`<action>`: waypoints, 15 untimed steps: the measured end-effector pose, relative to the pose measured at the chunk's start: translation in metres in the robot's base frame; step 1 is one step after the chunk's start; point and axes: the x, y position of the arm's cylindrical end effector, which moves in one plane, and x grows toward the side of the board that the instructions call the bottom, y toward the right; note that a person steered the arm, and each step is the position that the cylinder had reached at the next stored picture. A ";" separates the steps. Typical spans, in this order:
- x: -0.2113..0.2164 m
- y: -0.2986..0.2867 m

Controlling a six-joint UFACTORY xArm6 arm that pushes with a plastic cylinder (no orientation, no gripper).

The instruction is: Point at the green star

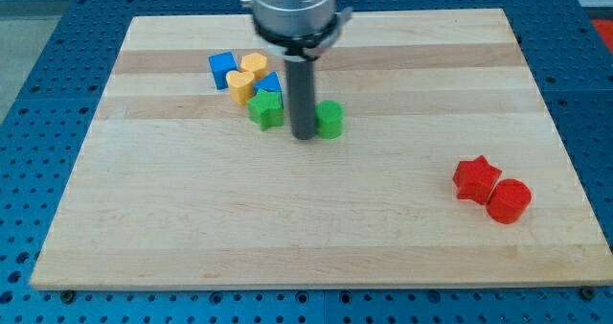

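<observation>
The bench (316, 228) carries a clustered group at the view's top left. There is no hand, only a rod. My tip (303, 136) rests between the green star (265, 106) and a green block (330, 119), probably to mark the star.

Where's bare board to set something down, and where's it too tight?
Free: the whole strip along the view's bottom, the view's left below the green star, and the middle between my tip and the red star. Crowded: the upper-left cluster of blue block, yellow blocks, green star and green block beside my tip; also the red star and red cylinder.
</observation>
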 end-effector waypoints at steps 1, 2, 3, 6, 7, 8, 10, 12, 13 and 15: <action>-0.002 0.038; -0.002 0.039; 0.000 0.017; 0.012 0.011; 0.011 0.065; 0.012 0.072; 0.042 0.006; 0.033 -0.002; 0.022 -0.065; 0.023 -0.068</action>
